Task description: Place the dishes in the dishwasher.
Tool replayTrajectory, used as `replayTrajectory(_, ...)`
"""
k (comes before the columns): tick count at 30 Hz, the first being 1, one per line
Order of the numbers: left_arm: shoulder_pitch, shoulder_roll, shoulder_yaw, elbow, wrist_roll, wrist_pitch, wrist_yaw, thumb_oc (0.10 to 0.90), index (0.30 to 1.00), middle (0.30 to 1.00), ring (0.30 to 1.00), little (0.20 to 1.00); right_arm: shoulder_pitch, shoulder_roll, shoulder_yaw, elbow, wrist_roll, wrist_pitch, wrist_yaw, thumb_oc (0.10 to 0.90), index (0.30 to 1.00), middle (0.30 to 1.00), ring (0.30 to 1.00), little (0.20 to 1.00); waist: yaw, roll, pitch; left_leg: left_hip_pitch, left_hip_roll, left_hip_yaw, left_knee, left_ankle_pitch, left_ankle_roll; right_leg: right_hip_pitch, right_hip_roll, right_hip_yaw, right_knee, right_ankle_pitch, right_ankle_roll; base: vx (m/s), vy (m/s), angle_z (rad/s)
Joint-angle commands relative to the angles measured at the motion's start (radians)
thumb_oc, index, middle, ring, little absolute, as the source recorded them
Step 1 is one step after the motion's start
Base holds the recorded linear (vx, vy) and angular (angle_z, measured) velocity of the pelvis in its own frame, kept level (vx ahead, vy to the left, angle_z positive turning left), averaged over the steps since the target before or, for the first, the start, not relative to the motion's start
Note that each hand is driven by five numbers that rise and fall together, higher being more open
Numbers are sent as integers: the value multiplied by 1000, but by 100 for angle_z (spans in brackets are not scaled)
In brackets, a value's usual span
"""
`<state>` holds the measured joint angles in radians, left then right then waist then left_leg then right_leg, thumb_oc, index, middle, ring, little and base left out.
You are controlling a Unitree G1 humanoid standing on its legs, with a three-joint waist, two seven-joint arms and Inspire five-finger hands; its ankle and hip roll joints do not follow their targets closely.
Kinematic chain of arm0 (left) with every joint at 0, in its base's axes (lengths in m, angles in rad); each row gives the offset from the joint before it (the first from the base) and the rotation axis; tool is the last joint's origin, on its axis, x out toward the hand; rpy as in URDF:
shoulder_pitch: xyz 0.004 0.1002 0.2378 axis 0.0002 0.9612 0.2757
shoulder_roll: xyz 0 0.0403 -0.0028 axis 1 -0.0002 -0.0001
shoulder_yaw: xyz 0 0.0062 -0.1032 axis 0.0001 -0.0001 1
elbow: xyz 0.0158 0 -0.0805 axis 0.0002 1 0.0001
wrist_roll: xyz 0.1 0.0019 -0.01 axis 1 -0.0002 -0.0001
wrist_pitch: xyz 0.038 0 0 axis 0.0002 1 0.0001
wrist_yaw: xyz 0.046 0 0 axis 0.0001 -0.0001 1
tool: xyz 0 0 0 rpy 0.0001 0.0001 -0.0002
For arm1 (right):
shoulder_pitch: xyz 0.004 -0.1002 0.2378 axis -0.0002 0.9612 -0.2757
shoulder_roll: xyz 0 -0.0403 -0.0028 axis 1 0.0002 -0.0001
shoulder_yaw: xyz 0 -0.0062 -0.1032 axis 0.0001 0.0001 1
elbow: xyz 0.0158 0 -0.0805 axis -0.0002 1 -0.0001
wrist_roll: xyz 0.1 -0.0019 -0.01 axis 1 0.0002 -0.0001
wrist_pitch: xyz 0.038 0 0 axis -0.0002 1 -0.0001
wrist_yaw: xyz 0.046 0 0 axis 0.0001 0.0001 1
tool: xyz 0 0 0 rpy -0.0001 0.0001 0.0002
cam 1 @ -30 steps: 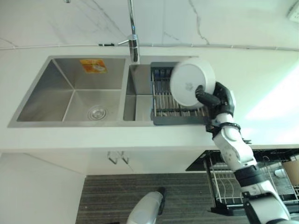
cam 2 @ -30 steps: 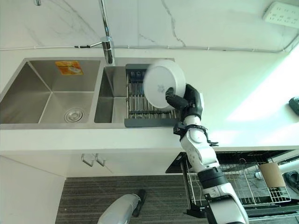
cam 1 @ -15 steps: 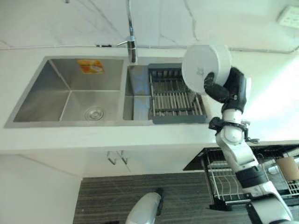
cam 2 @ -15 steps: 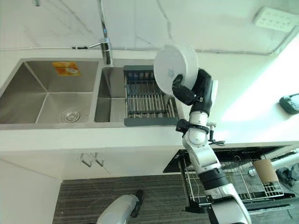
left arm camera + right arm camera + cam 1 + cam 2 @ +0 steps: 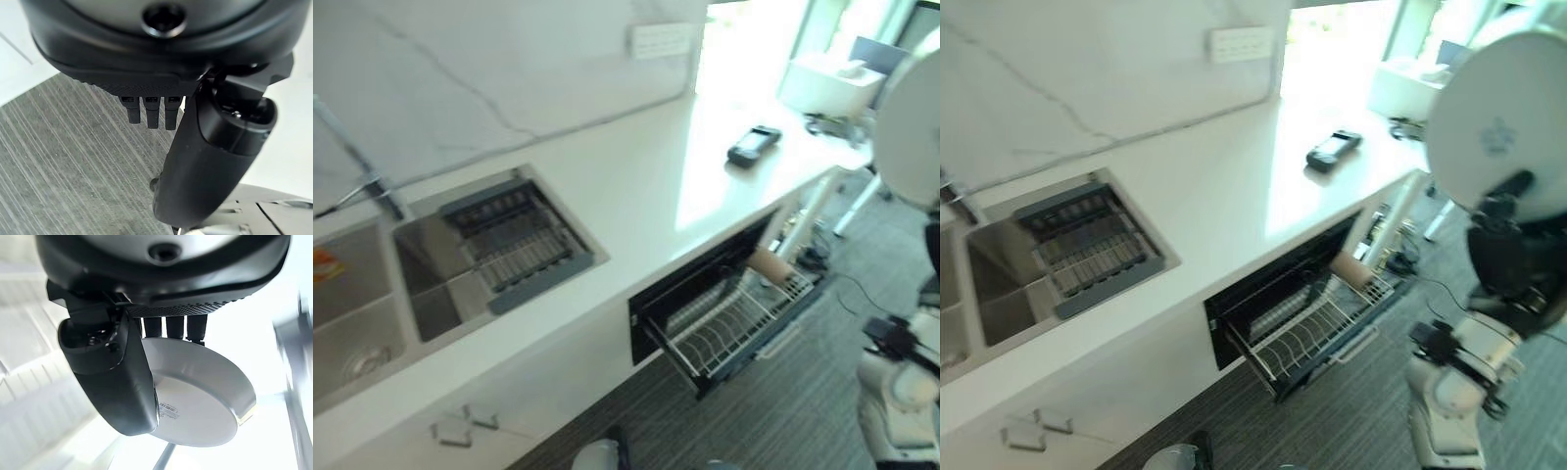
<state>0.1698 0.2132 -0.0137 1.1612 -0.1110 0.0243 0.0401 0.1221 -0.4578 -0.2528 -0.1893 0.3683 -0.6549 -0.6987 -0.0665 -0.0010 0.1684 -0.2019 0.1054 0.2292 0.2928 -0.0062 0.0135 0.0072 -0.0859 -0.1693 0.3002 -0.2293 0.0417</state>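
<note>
While the left hand [image 5: 205, 161] hangs relaxed, the right hand [image 5: 1513, 255] pinches a white plate [image 5: 1503, 127] upright, thumb against fingers

I'm getting strong daylight from the windows at the far right, and it blows out the counter [image 5: 1234, 196] there into a white glare patch just beside the dark phone [image 5: 1334, 148]. Both head views are smeared with motion blur; edges of the sink rack [image 5: 514, 252] and the open dishwasher rack [image 5: 1317, 328] read soft. The dishwasher's mouth sits in deep shadow under the counter edge. The white plate [image 5: 1506, 127] is dull grey, shaded against the windows. In my right wrist view the background is overexposed and streaked, the right hand [image 5: 117, 377] dark but fairly sharp. The left wrist view is dimmer, the floor [image 5: 73, 161] streaky.
</note>
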Motion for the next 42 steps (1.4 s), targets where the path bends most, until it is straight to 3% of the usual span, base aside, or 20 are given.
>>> replayTrajectory(1,-32,-1,-24,-14,6,-9,10,800,900,900,900,900,-144,-44,-70,-22,42,-83,114,400,300,300,300,300,31,-6,-19,90,9,-66,7,-252,-25,-34,-21,-33,0,-53,29,-23,-82,-34)
replayTrajectory(6,-50,5,-29,-40,-5,20,9,800,900,900,900,900,-81,-37,-110,99,71,-25,264,400,300,300,300,300,-5,-7,-16,101,27,-45,7,-252,-39,-47,-22,-20,0,-48,30,-10,-75,-22)
replayTrajectory(10,-58,5,-44,-41,-15,28,12,800,900,900,900,900,-80,-33,-39,173,35,7,371,400,300,300,300,300,-6,-6,-12,101,27,-51,7,-251,-42,-50,-25,-24,0,-48,27,2,-7,-2)
replayTrajectory(15,-55,11,-40,-40,-5,40,13,800,900,900,900,900,-99,-59,22,202,-67,46,389,400,300,300,300,300,12,-5,-6,99,18,-64,7,-252,-42,-43,-33,-43,0,-51,26,33,1,7)
replayTrajectory(23,-42,33,-21,-42,5,52,10,800,900,900,900,900,-137,-82,101,298,-56,131,430,400,300,300,300,300,55,-4,15,83,-8,-109,7,-248,-41,-33,-38,-71,0,-57,20,40,12,19)
replayTrajectory(27,-39,54,-1,-39,13,61,7,800,900,900,900,900,-153,-90,141,362,-145,165,426,400,300,300,300,300,72,-3,27,73,-15,-123,7,-241,-41,-31,-41,-86,0,-58,18,-2,20,22)
replayTrajectory(31,-32,64,9,-29,20,44,-6,800,900,900,900,900,-171,-119,191,450,-350,142,348,400,300,300,300,300,90,0,37,64,-23,-140,7,-236,-41,-26,-41,-99,0,-62,15,9,10,23)
replayTrajectory(32,-34,70,16,-26,25,38,-14,800,900,900,900,900,-175,-142,215,463,-517,112,275,400,300,300,300,300,97,2,42,58,-28,-149,7,-234,-40,-28,-40,-101,0,-60,16,-2,1,23)
replayTrajectory(36,-41,91,28,-11,41,17,-30,800,900,900,900,900,-232,-243,320,593,-806,104,99,400,300,300,300,300,126,6,58,44,-43,-183,7,-225,-40,-28,-36,-110,0,-60,13,8,-27,22)
replayTrajectory(42,-44,116,25,-23,59,17,-56,800,900,900,900,900,-286,-311,398,611,-1001,79,42,400,300,300,300,300,151,9,77,27,-52,-206,7,-212,-40,-34,-40,-121,0,-55,16,26,-24,9)
